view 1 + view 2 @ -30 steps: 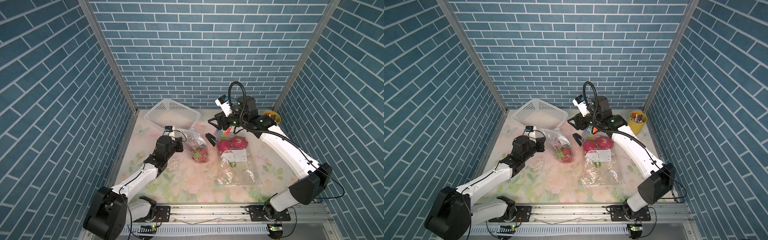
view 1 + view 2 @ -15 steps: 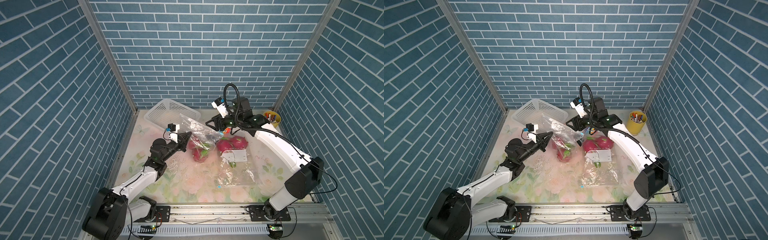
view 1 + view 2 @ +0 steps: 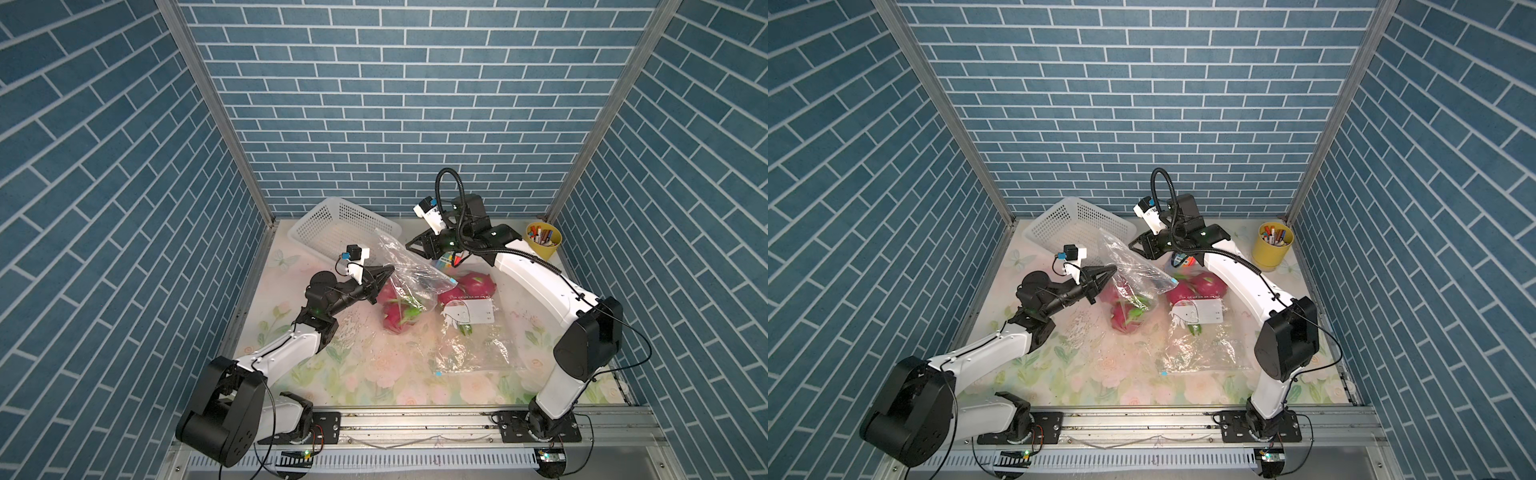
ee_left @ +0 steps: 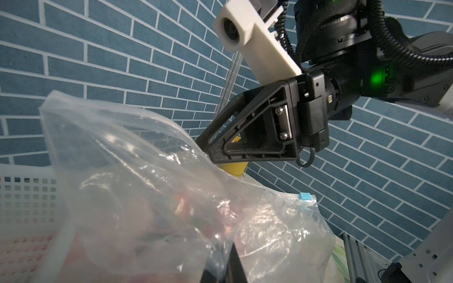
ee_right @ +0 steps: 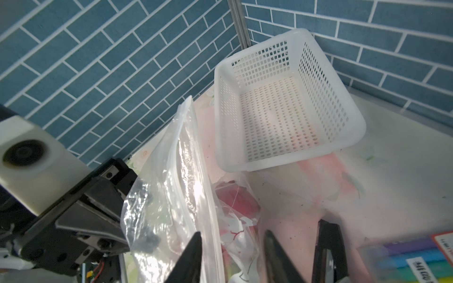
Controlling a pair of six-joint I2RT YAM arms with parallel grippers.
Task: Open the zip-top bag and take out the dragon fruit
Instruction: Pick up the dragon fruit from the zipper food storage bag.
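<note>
Holding the bag (image 3: 415, 270) beside the basket (image 3: 328, 224), we had our left gripper (image 3: 390, 271) clamped on it; our right gripper (image 3: 410, 248) (jaws apart) straddled its rim nearer the basket, dragon fruit (image 3: 395, 320) inside.

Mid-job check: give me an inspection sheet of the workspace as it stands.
Surface: floral mat, small specks on it.
Job's things: bag held up by its top; dragon fruit inside.
Clutter: basket, pen cup, second bag lying flat, two dragon fruits at its far end, marker pack.
Grippers: left gripper shut on bag; right gripper with jaws apart at bag's zip edge.
Cables: black hose loops above right wrist.
Surroundings: blue brick walls on three sides.
</note>
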